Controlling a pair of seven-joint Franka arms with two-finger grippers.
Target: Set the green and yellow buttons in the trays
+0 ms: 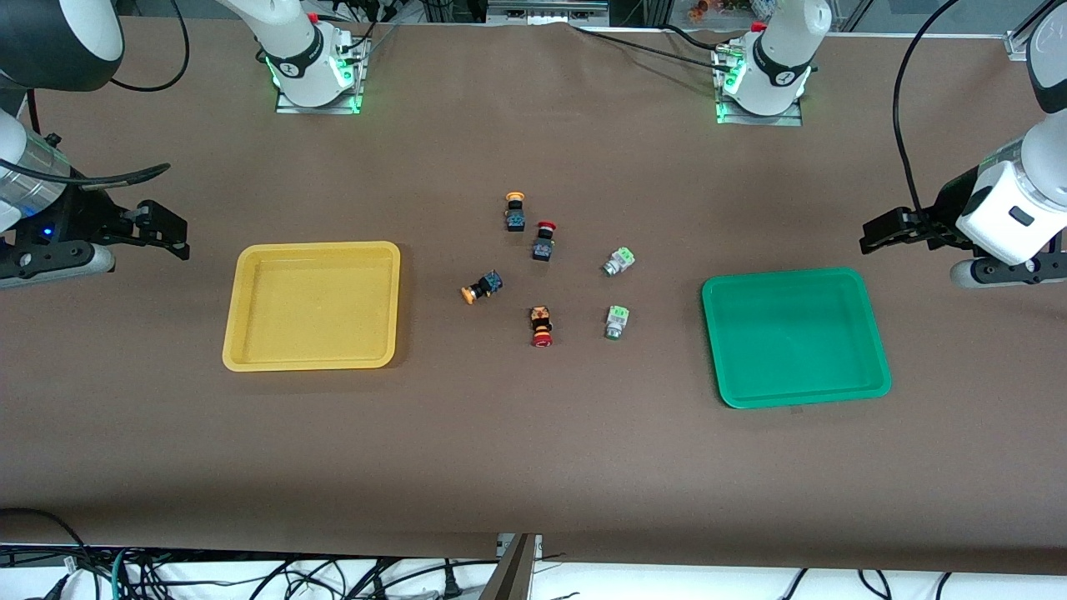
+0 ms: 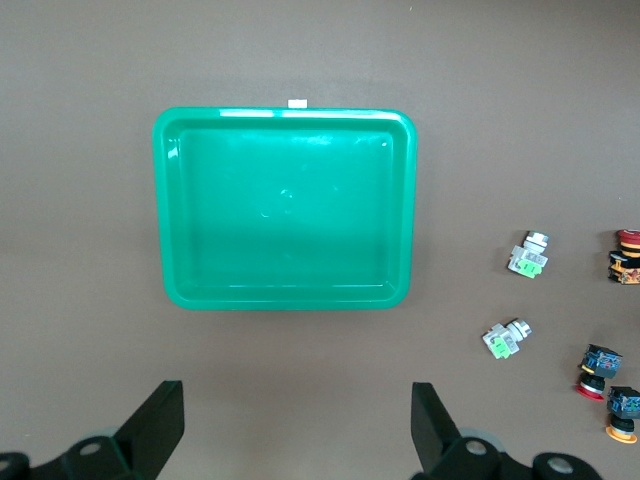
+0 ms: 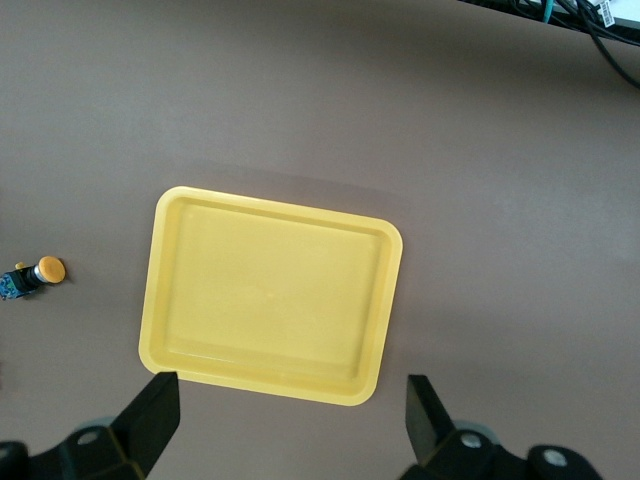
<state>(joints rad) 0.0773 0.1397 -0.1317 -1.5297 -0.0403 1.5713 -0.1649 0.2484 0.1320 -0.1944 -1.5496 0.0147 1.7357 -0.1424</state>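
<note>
Two green buttons (image 1: 618,261) (image 1: 617,322) and two yellow buttons (image 1: 515,210) (image 1: 482,287) lie at the table's middle, between the empty yellow tray (image 1: 313,304) and the empty green tray (image 1: 796,337). My left gripper (image 1: 875,233) is open and empty, over bare table beside the green tray at the left arm's end. My right gripper (image 1: 171,232) is open and empty, over bare table beside the yellow tray. The left wrist view shows the left gripper (image 2: 295,400), the green tray (image 2: 285,207) and both green buttons (image 2: 529,256) (image 2: 505,338). The right wrist view shows the right gripper (image 3: 290,395), the yellow tray (image 3: 270,295) and one yellow button (image 3: 35,275).
Two red-capped switches (image 1: 543,240) (image 1: 542,326) lie among the buttons. The arm bases (image 1: 313,67) (image 1: 763,79) stand at the table's back edge. Cables hang along the front edge.
</note>
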